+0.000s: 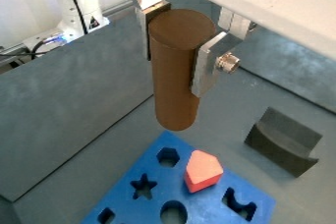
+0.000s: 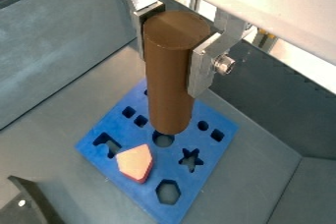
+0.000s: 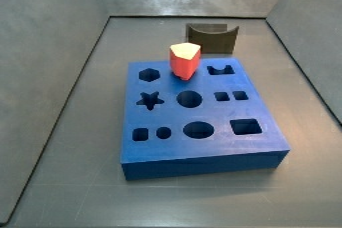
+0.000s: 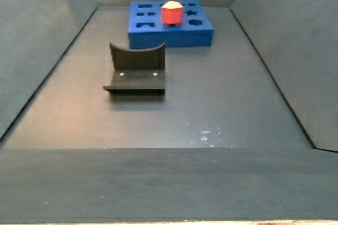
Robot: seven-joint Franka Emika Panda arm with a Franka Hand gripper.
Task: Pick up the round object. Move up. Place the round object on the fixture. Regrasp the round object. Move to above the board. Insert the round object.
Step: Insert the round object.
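In both wrist views my gripper (image 1: 178, 49) (image 2: 174, 46) is shut on the round object (image 1: 175, 71) (image 2: 171, 71), a brown wooden peg hanging upright. The silver fingers (image 1: 207, 66) clamp its upper part from two sides. Below it lies the blue board (image 1: 125, 203) (image 2: 112, 135) (image 3: 201, 162) (image 4: 199, 32) with shaped holes. In a wrist view the peg's lower end hangs over the board beside a round hole (image 2: 164, 140). The dark fixture (image 1: 282, 140) (image 2: 27, 203) (image 3: 210, 38) (image 4: 134, 69) stands empty on the floor beside the board. Neither side view shows the gripper or the peg.
A red-and-white faceted block (image 1: 201, 171) (image 2: 133, 161) (image 3: 183, 60) (image 4: 172, 13) stands in one of the board's holes. Grey sloping walls (image 3: 54, 92) (image 4: 46, 61) enclose the floor on all sides.
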